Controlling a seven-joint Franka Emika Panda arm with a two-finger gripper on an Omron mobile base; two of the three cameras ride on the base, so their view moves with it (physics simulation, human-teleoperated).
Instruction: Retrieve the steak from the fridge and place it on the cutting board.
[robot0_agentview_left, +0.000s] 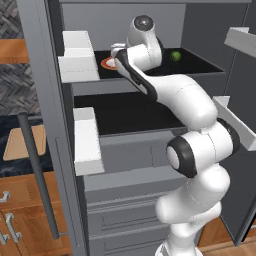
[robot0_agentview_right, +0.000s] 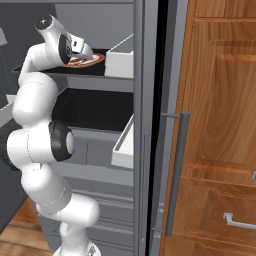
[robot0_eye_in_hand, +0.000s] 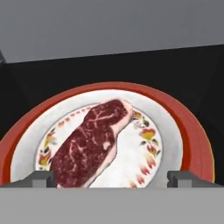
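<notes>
Gripper (robot0_eye_in_hand: 112, 178) fingers stand wide apart, holding nothing, poised just above the near edge of the orange-rimmed plate (robot0_eye_in_hand: 183, 127) on the fridge's (robot0_agentview_left: 52, 125) top black shelf (robot0_agentview_left: 200, 62). On that plate lies the steak (robot0_eye_in_hand: 89, 142), flat and running diagonally, with the left fingertip (robot0_eye_in_hand: 43, 178) close beside its near end. Farther right on the shelf sits a small green ball (robot0_agentview_left: 175, 56), and the cutting board (robot0_agentview_left: 25, 142) rests on the dark counter left of the open fridge.

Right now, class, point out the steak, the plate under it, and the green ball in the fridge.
steak (robot0_eye_in_hand: 89, 142), hand view, middle of the marbled meat.
plate (robot0_eye_in_hand: 175, 118), hand view, its orange-red rim, right side.
green ball (robot0_agentview_left: 175, 56), left base view, centre of the ball on the upper shelf.
</notes>
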